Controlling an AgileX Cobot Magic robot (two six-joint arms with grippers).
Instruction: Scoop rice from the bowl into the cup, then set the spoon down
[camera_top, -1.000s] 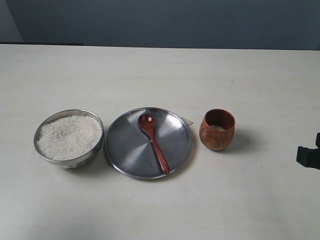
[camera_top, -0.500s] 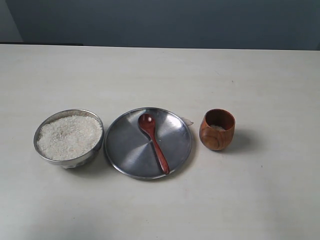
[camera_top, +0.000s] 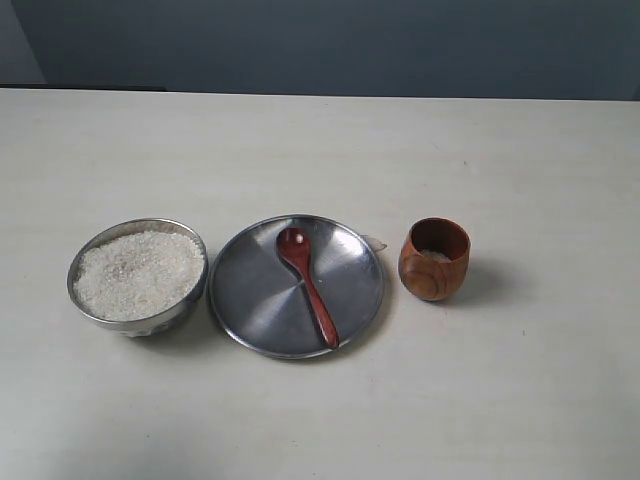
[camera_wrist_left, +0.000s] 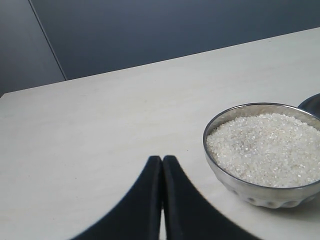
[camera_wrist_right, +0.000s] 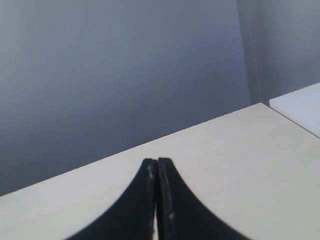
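The steel bowl (camera_top: 138, 276) stands at the left of the table, heaped with white rice (camera_top: 138, 273). The wooden spoon (camera_top: 307, 284) lies on the flat steel plate (camera_top: 250, 300) in the middle, its small bowl toward the back. The reddish-brown cup (camera_top: 435, 259) stands to the right of the plate with a little rice inside. Neither gripper shows in the exterior view. My left gripper (camera_wrist_left: 162, 159) is shut and empty, with the bowl (camera_wrist_left: 235, 185) and its rice (camera_wrist_left: 267, 147) close beside it. My right gripper (camera_wrist_right: 157, 161) is shut and empty over bare table.
The pale table (camera_top: 320, 150) runs back to a dark wall. A small clear scrap (camera_top: 376, 242) lies at the plate's rear right rim. In the right wrist view a table edge and a white surface (camera_wrist_right: 300, 107) show beyond the fingers.
The black tip of the right gripper at the right edge of the exterior view two seconds ago has left that view. Bowl, plate, spoon and cup have not moved.
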